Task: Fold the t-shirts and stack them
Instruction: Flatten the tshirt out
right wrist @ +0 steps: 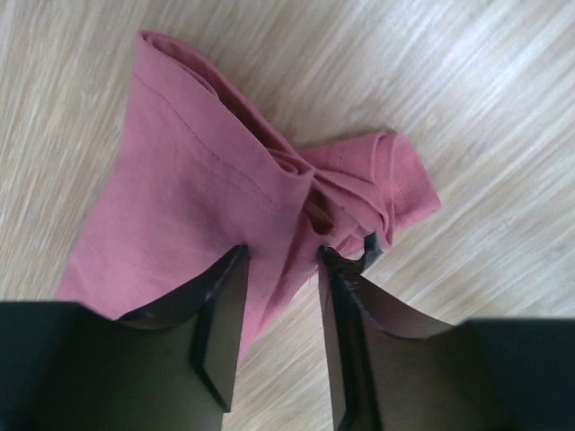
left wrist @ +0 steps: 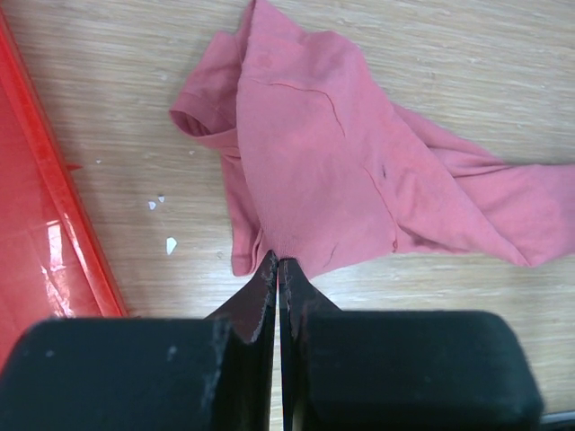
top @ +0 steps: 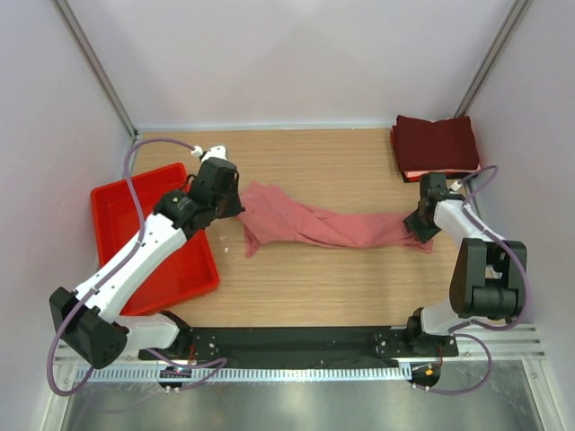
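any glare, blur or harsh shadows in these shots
left wrist: white glare streak on the glossy red plastic tray, salmon-pink cloth t-shirt sharp; right wrist: image slightly soft, light wooden tabletop grain smeared; top external: even light, only faint shadows

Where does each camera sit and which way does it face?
Top: above and behind the arms, looking down at the table; both arms show, pink shirt stretched between them.
Left wrist: on the left arm, looking past the shut left gripper at the shirt and red tray.
Right wrist: on the right arm, looking past the right gripper, closing on shirt.
Shared: the shirt, in all three.
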Available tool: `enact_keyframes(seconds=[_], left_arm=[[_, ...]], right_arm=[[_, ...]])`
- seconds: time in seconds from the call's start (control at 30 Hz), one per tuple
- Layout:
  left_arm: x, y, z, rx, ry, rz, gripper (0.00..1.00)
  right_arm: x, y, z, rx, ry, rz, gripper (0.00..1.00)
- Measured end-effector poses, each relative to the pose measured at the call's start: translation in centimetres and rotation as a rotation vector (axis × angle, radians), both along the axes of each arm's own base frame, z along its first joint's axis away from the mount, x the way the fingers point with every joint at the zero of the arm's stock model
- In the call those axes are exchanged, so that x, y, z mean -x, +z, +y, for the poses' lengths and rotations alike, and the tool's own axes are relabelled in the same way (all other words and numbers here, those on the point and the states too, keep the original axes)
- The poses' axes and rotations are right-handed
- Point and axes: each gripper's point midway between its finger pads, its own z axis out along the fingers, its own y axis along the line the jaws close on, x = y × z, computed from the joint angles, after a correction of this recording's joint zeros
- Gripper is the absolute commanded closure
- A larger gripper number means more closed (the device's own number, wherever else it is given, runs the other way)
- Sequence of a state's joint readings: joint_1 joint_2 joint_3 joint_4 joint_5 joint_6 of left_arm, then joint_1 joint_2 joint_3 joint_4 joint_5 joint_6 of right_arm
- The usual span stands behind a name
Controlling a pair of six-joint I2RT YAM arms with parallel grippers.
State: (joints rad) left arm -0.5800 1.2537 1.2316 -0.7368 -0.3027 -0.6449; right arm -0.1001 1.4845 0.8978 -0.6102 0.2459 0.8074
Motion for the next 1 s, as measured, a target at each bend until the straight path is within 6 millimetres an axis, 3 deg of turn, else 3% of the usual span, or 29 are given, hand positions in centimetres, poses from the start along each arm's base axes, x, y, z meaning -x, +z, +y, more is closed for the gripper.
enact_keyframes(seconds=[0.13,0.33,0.57,0.7,0.9,1.0], left_arm=[[0.2,-0.4,-0.2,0.007,-0.015,0.012,1.00],[0.5,-0.9,-0.4,0.008,-0.026,0.026,1.00],[0.5,-0.9,-0.4,0.009,-0.032,0.027,1.00],[0.6,-0.9,-0.6,0.013,-0.038,0.029,1.00],[0.6,-1.1,-0.4,0.008,-0.034,0.032,1.00],[0.9,-1.8,-0.2,0.000,-0.034,0.045,1.00]], right_arm=[[-1.3,0.1,-0.2,0.005,-0.006,-0.019,0.67],[-3.9,1.6,-0.5,0.012,-0.009,-0.090,0.87],[-4.6,-0.2,-0.4,0.004,-0.006,-0.033,0.99],[-5.0,0.2,-0.4,0.002,-0.004,-0.036,0.99],[-9.8,3.7,0.6,-0.045,0.029,-0.182,0.98],[-11.8,3.9,1.3,-0.068,0.045,-0.227,0.91]])
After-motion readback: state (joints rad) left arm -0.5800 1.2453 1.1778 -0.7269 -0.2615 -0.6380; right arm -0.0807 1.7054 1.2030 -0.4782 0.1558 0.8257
